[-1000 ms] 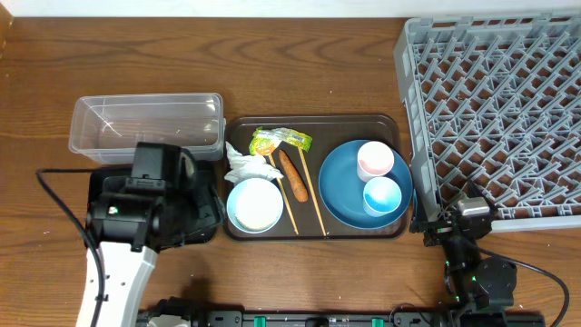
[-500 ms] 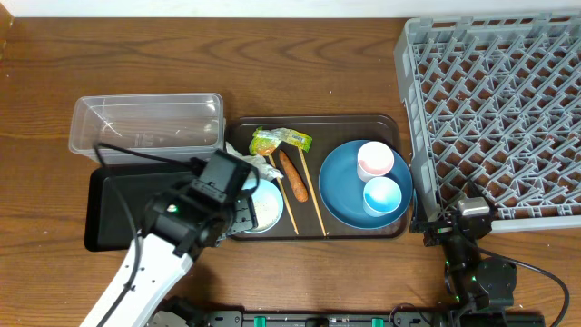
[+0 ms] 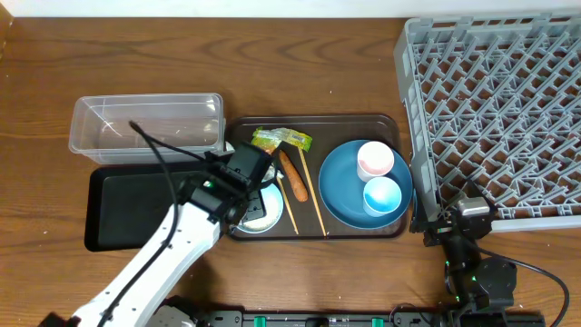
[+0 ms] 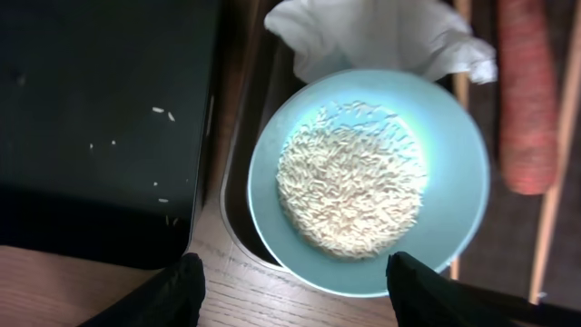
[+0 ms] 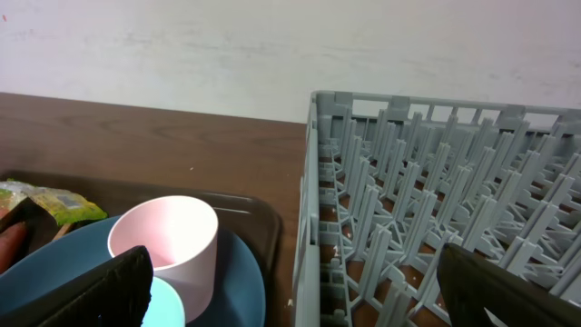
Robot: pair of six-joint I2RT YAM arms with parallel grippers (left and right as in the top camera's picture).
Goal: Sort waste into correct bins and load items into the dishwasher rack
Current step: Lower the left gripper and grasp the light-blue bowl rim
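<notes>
Starting at the far left, the clear plastic tub (image 3: pixel 145 127) sat on the wooden table (image 3: pixel 54 91), with the shallow black tray (image 3: pixel 127 209) just in front of it; a few loose white rice grains (image 4: pixel 163 111) lay scattered on the tray's dark floor. The left gripper (image 4: pixel 295 277) hung over the left end of the brown serving tray (image 3: pixel 313 119), its two fingers set well apart and holding nothing. In the left wrist view the near rim of the pale blue bowl (image 4: pixel 454 182) lay between the fingertips (image 4: pixel 182 282), but whether they touched it could not be told. The bowl sat in the serving tray's near left corner and carried a flat heap of rice (image 4: pixel 349 186). Just behind the bowl lay the crumpled white napkin (image 4: pixel 363 36), and behind that the yellow-green wrapper (image 3: pixel 280 139). To the right came the slim orange sausage piece (image 3: pixel 292 174) and the two wooden chopsticks (image 3: pixel 313 195) lying lengthwise beside it. Further right the large blue plate (image 3: pixel 340 195) filled the tray's right end, bearing the pink cup (image 3: pixel 375 161) at the back and the light blue cup (image 3: pixel 382 195) in front. The grey dishwasher rack (image 3: pixel 499 100) stood just beside the tray. The right gripper (image 5: pixel 295 286) hung well above the table at the rack's near left corner, its fingers spread wide and gripping nothing.
</notes>
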